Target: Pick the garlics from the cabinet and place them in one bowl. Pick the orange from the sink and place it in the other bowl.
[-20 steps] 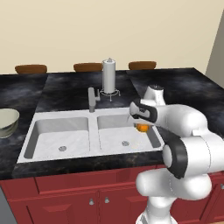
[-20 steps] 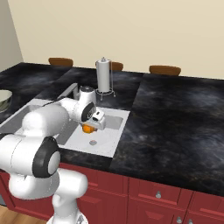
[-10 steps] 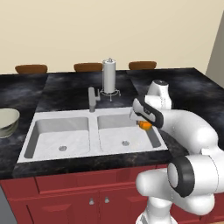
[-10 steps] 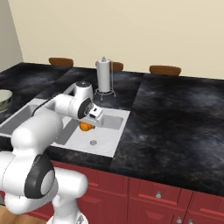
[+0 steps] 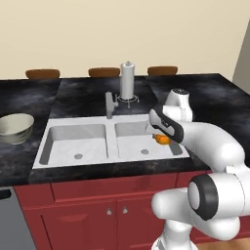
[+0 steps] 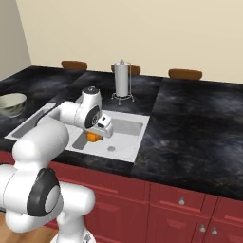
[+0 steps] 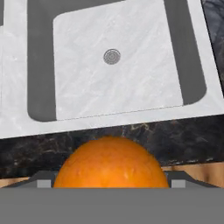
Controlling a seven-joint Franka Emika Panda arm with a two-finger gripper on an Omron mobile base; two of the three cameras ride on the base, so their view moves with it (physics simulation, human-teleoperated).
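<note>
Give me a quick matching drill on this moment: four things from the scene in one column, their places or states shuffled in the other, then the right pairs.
Things
1. orange
2. bowl
3. paper towel holder
4. sink

Places or states
A. on the dark counter, left of the basins
B. upright on the counter behind the basins
C. held at the gripper, above the basin
D. two pale basins, each with a round drain

Pairs: 1-C, 2-A, 3-B, 4-D
</note>
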